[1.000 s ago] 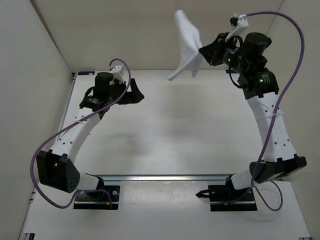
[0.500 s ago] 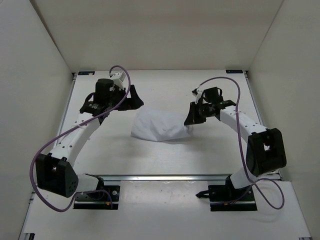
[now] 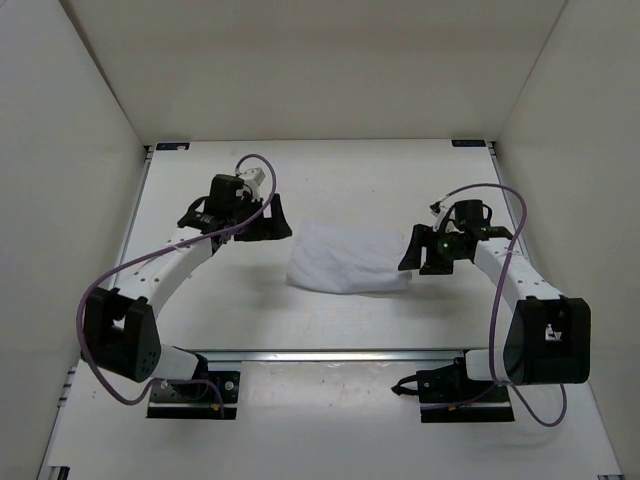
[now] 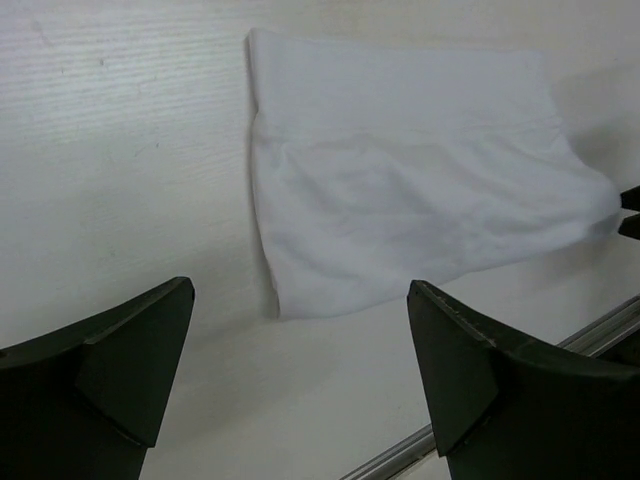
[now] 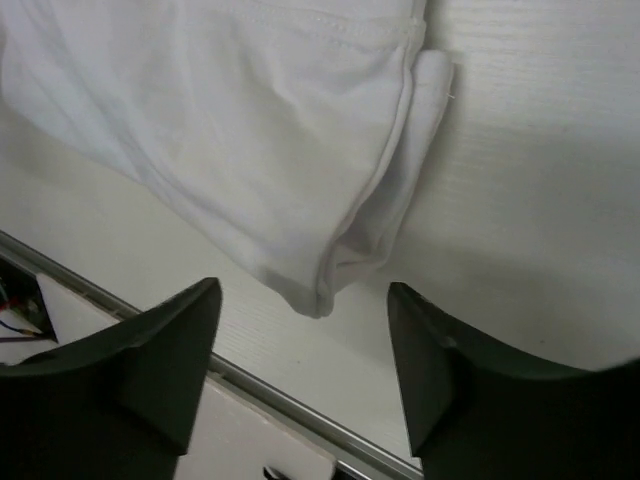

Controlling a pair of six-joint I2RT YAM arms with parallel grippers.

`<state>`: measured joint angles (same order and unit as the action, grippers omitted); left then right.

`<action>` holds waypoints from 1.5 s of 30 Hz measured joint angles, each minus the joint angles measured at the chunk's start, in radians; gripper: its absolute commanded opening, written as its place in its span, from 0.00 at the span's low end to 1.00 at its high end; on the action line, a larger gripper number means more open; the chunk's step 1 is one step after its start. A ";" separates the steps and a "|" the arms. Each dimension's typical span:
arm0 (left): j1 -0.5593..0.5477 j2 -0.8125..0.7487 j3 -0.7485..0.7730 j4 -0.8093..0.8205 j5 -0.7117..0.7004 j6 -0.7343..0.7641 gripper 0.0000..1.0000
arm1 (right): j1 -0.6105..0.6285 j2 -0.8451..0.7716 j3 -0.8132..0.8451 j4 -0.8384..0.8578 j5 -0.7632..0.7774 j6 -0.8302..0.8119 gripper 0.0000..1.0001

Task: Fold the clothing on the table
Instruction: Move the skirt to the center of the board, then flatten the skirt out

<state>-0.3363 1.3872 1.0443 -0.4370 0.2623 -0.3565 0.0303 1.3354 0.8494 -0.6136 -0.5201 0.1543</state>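
White fabric on the table (image 3: pixel 330 175), folks: the clothing (image 3: pixel 348 258) lies flat on the surface, slightly right of centre, squarely between the two arms. From above it reads as a rumpled, roughly rectangular patch, longer side to side, with soft wrinkles across it.

Over to the left gripper (image 3: pixel 272 215). It hangs just off the upper left corner of the clothing, close but not touching, with its jaws spread as wide as they go and nothing between them. Its wrist camera looks straight across the piece: one straight edge on the near side, a crease running across the upper part, and the metal rail (image 4: pixel 590 330) glinting at the lower right.

Now the right gripper (image 3: pixel 418 255). It sits right at the right-hand end of the clothing, low over the table. Its jaws stand apart too, and they are not pinching anything. In its wrist view a stitched hem curves down the fabric, layers are doubled over each other, and a drooping corner of the cloth shows on the table between the two dark fingers, clear of both. Beyond that corner the same rail crosses the bottom of the view.
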 measured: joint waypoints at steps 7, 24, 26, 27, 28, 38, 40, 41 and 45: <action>-0.006 0.136 -0.011 0.035 0.028 0.000 0.92 | -0.008 0.032 0.021 0.066 -0.027 0.050 0.80; -0.019 0.502 0.174 0.218 0.066 -0.015 0.88 | -0.018 0.364 0.190 0.255 -0.033 0.116 0.74; -0.016 0.531 0.191 0.237 0.071 -0.021 0.86 | -0.014 0.399 0.217 0.261 -0.031 0.116 0.71; -0.014 0.550 0.205 0.247 0.074 -0.027 0.86 | -0.013 0.412 0.228 0.266 -0.029 0.115 0.71; -0.013 0.565 0.217 0.256 0.077 -0.029 0.84 | -0.013 0.420 0.234 0.270 -0.028 0.115 0.71; -0.012 0.640 0.256 0.289 0.118 -0.062 0.76 | -0.008 0.492 0.286 0.277 -0.018 0.115 0.64; -0.012 0.640 0.256 0.288 0.124 -0.066 0.73 | 0.001 0.503 0.292 0.270 -0.011 0.113 0.64; -0.012 0.640 0.256 0.289 0.126 -0.068 0.72 | 0.008 0.507 0.292 0.270 -0.008 0.111 0.62; -0.014 0.641 0.256 0.294 0.138 -0.078 0.70 | 0.026 0.528 0.293 0.270 -0.004 0.108 0.55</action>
<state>-0.3508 2.0281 1.3003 -0.1425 0.4004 -0.4347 0.0559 1.8629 1.1427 -0.3431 -0.5240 0.2619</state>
